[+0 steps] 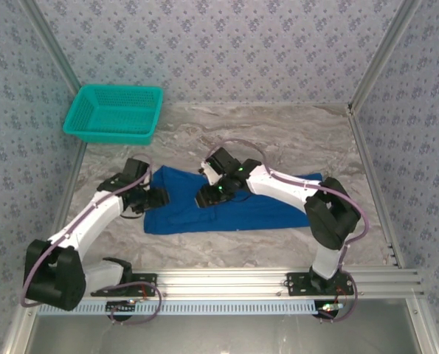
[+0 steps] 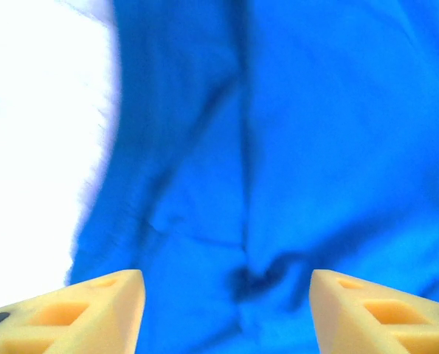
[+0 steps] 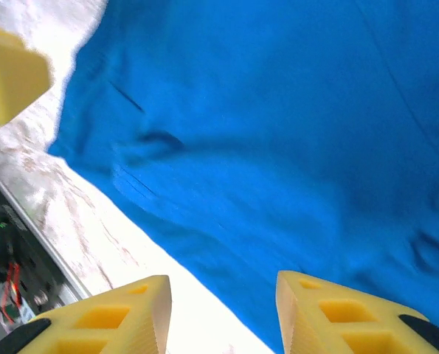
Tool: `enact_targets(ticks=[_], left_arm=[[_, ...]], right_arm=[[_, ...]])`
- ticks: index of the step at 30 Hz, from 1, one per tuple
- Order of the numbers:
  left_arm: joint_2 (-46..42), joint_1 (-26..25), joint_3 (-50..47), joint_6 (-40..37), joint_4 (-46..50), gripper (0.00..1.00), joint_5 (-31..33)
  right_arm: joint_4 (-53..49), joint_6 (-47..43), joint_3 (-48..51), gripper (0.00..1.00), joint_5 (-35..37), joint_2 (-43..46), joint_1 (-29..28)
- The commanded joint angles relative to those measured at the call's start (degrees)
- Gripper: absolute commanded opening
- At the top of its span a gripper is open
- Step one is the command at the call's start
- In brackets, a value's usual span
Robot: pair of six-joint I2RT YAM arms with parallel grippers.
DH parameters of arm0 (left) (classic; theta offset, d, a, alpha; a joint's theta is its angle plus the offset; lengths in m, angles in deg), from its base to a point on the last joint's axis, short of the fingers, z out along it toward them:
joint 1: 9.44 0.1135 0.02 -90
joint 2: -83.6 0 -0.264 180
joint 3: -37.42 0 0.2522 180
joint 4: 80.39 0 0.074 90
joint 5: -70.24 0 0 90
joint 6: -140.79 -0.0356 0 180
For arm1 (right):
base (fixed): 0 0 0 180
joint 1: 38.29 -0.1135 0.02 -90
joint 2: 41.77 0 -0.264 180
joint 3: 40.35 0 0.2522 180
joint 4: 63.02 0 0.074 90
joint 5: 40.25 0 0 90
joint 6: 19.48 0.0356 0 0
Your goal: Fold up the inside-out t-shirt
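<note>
The inside-out t-shirt (image 1: 234,214) lies flat on the marble table as a long royal-blue band running left to right. My left gripper (image 1: 158,198) hovers over its left end. In the left wrist view its yellow fingers (image 2: 112,306) stand wide apart above wrinkled blue fabric (image 2: 315,147), with nothing between them. My right gripper (image 1: 206,196) is over the middle of the shirt near its front edge. Its fingers (image 3: 322,310) are open too, straddling the hem of the blue cloth (image 3: 278,110) and holding nothing.
A teal mesh basket (image 1: 108,136) sits at the far left corner of the table. An aluminium rail (image 1: 278,279) runs along the near edge, with patterned walls on three sides. Bare marble (image 1: 278,133) lies behind the shirt.
</note>
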Motion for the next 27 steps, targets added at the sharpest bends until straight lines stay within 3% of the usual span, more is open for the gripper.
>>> enact_targets(ticks=[1,5,10,13,20,24,27], left_arm=[[3.1,6.2,-1.1,-0.3,-6.0,0.63,-2.0],[7.3,8.3,0.2,-3.8,-8.5,0.72,-5.5],[15.4,9.0,1.1,-5.3,-14.9,0.77,-14.7],[17.9,9.1,1.1,-6.0,-16.0,0.81,-14.6],[20.4,9.1,-2.2,-7.0,-21.0,0.79,-22.8],[20.5,8.8,-4.6,-6.5,-26.7,0.72,-27.6],[19.9,8.5,-4.6,-7.3,-27.6,0.69,-27.7]], right_arm=[[5.0,-0.2,-1.5,0.44,1.2,-4.3,0.5],[7.6,0.5,-1.6,0.42,1.5,-6.7,1.6],[8.5,2.8,-1.0,0.37,0.6,-9.8,2.4],[8.6,3.4,-0.8,0.33,0.0,-11.2,2.0],[8.9,4.1,0.4,0.31,-1.2,-12.6,2.0],[8.5,4.0,0.7,0.31,-1.9,-12.6,2.3],[8.1,3.6,0.5,0.30,-2.2,-13.0,2.5]])
